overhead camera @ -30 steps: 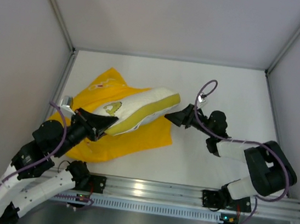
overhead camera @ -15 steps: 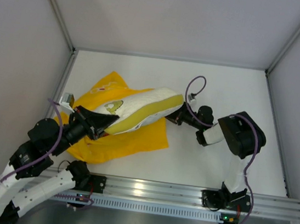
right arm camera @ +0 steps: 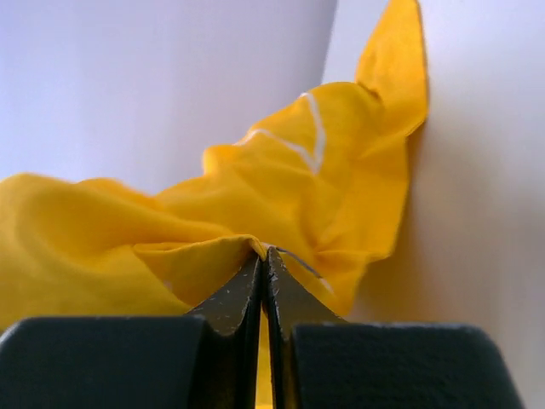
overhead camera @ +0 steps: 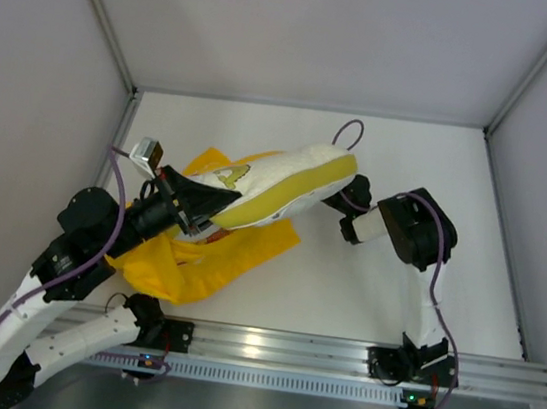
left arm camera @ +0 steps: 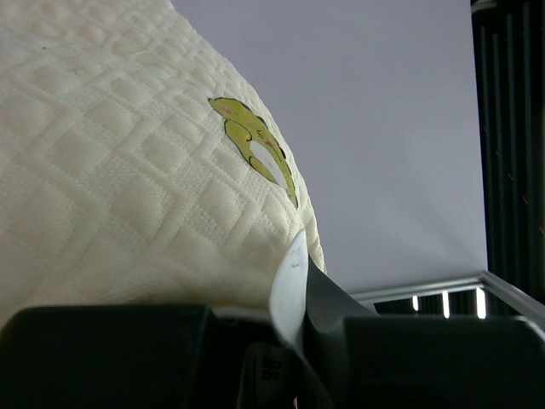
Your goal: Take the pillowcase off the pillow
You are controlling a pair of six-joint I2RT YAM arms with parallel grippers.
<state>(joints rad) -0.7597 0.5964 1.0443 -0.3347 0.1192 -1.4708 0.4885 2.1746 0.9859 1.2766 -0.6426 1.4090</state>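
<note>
While my left pincer (overhead camera: pixel 202 210) holds the pillow (overhead camera: pixel 278 170) up off the counter (overhead camera: pixel 372 298), my right pincer (right arm camera: pixel 262 260) is pressed together on a thin fold of the pillowcase (overhead camera: pixel 221 258).

Status:
- Left: clamped on the pillow's near corner. The white tag (left arm camera: pixel 289 281) sits right between the fingers, with the yellow emblem (left arm camera: pixel 255 145) just above. I can't tell how much padding is actually in the bite versus just the tag.
- Right: tucked under the pillow's far end. The wrist view shows bunched yellow cloth with a white outline running away from the tips.
- Pillow: tilted, near end raised, cream face up.
- Pillowcase: crumpled on the counter beneath and beside the pillow. Most of it looks clear of the cushion. The overhead view doesn't show whether any hem is caught on the far end.

Step, as I read it: final separation, nearly done.

Next move calls for a lift and a release. Left carries the pillow up and away, while right lets go of the cloth. Go slow, because a tag-only grip could slip.
</note>
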